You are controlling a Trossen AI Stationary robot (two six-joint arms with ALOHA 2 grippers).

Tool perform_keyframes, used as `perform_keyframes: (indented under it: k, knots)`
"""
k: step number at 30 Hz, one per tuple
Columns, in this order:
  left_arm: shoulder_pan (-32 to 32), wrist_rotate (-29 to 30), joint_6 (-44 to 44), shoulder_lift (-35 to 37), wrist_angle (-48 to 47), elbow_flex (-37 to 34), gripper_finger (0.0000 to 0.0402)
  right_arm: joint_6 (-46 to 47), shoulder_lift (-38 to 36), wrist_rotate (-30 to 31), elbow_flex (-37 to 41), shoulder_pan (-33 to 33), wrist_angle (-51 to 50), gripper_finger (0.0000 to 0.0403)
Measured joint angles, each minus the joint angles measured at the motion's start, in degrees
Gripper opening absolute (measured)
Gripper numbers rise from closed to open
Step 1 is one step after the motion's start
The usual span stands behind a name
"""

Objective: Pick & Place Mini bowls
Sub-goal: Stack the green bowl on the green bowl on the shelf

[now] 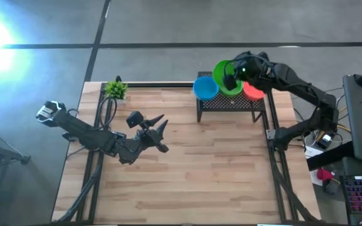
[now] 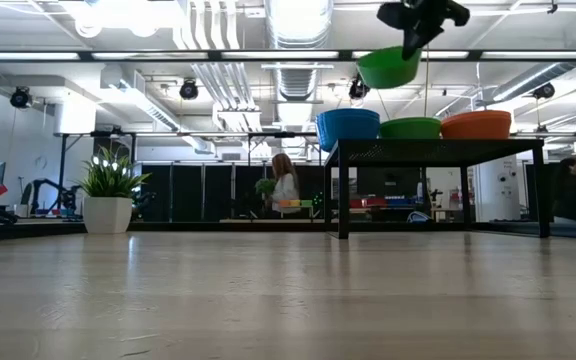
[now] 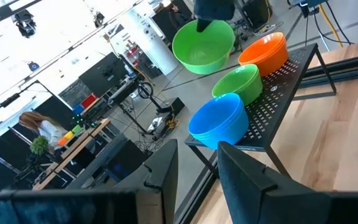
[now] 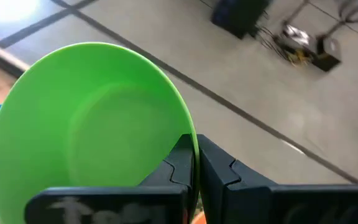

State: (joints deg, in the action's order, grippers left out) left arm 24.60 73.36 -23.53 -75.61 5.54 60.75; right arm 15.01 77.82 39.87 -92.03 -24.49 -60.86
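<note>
A green mini bowl (image 1: 224,70) hangs in the air over the black mesh rack (image 1: 231,103), held by my right gripper (image 4: 196,152), which is shut on it. In the low view this green bowl (image 2: 388,67) floats clear above three stacks on the rack: blue (image 2: 348,125), green (image 2: 410,127) and orange-red (image 2: 476,124). The stacks rest by their bases on the rack top. My left gripper (image 1: 162,133) is open and hovers over the middle of the table, pointing toward the rack. My right gripper pinches the green bowl's rim (image 4: 188,127) on the side nearest the wrist. One finger (image 4: 179,165) is inside the bowl and the other (image 4: 219,171) outside its wall. The fingers come from above. The bowl hangs below them, lifted clear of the stacks and slightly tilted.
A small potted plant (image 1: 115,89) stands at the table's far left corner. The rack sits at the far right of the wooden table (image 1: 187,182), which is bare in the middle and near side. A person (image 2: 284,185) shows in the room beyond.
</note>
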Motion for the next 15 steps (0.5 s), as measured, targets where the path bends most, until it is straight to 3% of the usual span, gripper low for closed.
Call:
perform_keyframes:
  k: [5, 10, 15]
  knots:
    - [0.00, 0.00, 0.11, 0.00, 0.00, -0.02, 0.0110, 0.25, 0.79, -0.07, 0.13, -4.60, -0.26, 0.0008]
    - [0.00, -0.02, 0.18, 0.00, 0.00, -0.02, 0.0110, -1.70, 2.51, -5.17, 0.17, -7.94, -0.38, 0.0008]
    - [0.00, -0.04, 0.68, 0.00, 0.00, -0.02, 0.0110, -0.89, 3.90, -6.07, 0.17, -10.08, -1.82, 0.0008]
